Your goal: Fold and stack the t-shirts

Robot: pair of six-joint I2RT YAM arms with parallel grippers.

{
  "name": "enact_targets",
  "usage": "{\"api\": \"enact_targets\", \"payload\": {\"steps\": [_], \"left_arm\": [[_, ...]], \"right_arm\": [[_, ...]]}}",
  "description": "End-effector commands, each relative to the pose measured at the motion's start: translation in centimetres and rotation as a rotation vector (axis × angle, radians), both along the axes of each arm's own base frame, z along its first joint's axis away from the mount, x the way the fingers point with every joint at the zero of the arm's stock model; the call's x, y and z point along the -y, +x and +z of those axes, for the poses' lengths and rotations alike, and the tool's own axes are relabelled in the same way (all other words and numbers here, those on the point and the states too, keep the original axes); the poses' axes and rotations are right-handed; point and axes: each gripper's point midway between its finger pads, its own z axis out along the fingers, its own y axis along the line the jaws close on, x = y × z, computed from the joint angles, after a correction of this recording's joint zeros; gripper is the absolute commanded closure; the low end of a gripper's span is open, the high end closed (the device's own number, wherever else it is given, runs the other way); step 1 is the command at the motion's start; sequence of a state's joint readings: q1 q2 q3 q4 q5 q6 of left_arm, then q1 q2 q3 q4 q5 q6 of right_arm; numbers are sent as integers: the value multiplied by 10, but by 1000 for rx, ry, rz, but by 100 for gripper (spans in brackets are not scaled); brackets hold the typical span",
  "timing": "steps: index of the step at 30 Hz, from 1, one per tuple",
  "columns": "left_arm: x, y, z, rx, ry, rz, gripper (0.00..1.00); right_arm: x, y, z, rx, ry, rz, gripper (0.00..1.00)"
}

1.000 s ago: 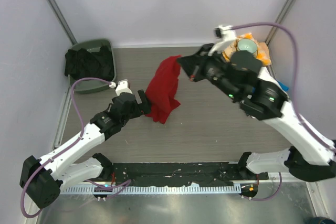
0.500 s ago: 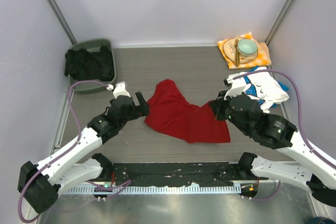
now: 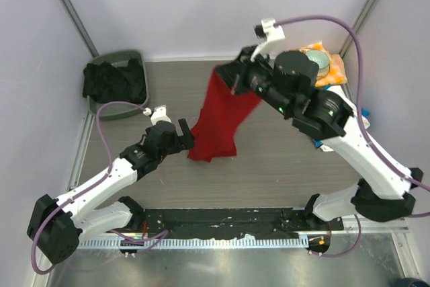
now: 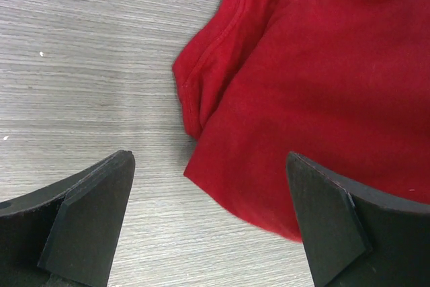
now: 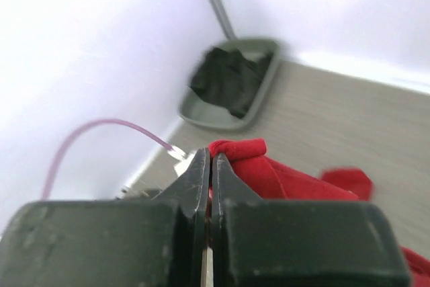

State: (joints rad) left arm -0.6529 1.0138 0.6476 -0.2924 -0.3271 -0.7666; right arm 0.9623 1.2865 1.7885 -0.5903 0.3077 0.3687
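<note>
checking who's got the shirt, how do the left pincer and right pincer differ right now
The left black two-finger pincer stands wide open; the right black pincer is shut on a fold of the bright red cloth t-shirt. The left one sits low over the grey wood-grain table, by the shirt's lower edge, gripping nothing; the right one is raised, so the shirt hangs from it. Both are at the same shirt.

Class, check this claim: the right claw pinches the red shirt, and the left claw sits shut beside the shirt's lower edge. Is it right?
No: the left claw is open, not shut, as the left wrist view shows. The right claw does pinch the red shirt.
</note>
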Motion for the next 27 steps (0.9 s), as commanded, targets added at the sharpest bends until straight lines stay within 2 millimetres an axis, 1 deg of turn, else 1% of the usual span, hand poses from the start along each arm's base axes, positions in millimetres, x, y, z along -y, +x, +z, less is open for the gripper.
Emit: {"api": "enact_targets", "payload": {"steps": [1, 2, 3, 4, 6, 7, 9, 10, 11, 12, 13, 14, 15, 16, 17, 18, 19, 20, 21, 22, 24, 26, 27], "left_arm": [[2, 7, 22, 73, -50, 11, 0], [1, 7, 24, 80, -52, 13, 0], [-2, 6, 26, 92, -53, 21, 0], [-4, 6, 27, 95, -51, 25, 0], [-5, 5, 27, 102, -49, 23, 0], [-6, 5, 27, 102, -48, 23, 0], [-7, 5, 27, 102, -41, 21, 0], [-7, 5, 27, 101, -39, 20, 0], [-7, 5, 27, 103, -38, 21, 0], [-7, 5, 27, 103, -40, 17, 0], [-7, 5, 27, 104, -41, 16, 0], [-7, 5, 26, 102, -39, 14, 0], [-7, 5, 26, 103, -39, 16, 0], [-7, 5, 25, 105, -38, 16, 0], [-8, 4, 24, 105, -38, 16, 0], [-8, 4, 22, 106, -35, 16, 0], [-8, 4, 22, 109, -39, 15, 0], [-8, 4, 20, 106, -36, 14, 0], [-8, 5, 20, 108, -35, 14, 0], [-7, 6, 19, 106, -34, 11, 0], [-5, 7, 15, 94, -28, 3, 0], [-1, 8, 11, 83, -32, -9, 0], [0, 8, 10, 80, -33, -13, 0]], "right_arm": [[8, -39, 164, 341, 357, 159, 99], [15, -47, 180, 381, 404, 169, 99], [26, -59, 206, 443, 504, 187, 99], [39, -74, 216, 480, 554, 214, 99], [54, -92, 234, 553, 669, 248, 99], [71, -111, 245, 583, 720, 282, 99], [80, -122, 250, 602, 748, 303, 99], [90, -129, 253, 613, 762, 306, 99], [95, -132, 252, 624, 762, 300, 99], [91, -135, 244, 629, 730, 326, 99], [107, -141, 243, 657, 714, 297, 99], [121, -122, 234, 604, 712, 166, 99], [115, -101, 200, 513, 613, 93, 99], [123, -90, 181, 461, 573, 17, 99], [152, -76, 162, 401, 558, -147, 99], [149, -58, 116, 309, 436, -224, 99], [160, -46, 91, 254, 389, -326, 86], [170, -39, 68, 213, 343, -406, 62], [185, -28, 31, 162, 250, -536, 34], [192, -25, 16, 137, 211, -592, 3], [201, -19, -10, 83, 117, -678, 3], [198, -17, -20, 60, 55, -678, 3], [188, -16, -22, 47, 54, -645, 3]]}}
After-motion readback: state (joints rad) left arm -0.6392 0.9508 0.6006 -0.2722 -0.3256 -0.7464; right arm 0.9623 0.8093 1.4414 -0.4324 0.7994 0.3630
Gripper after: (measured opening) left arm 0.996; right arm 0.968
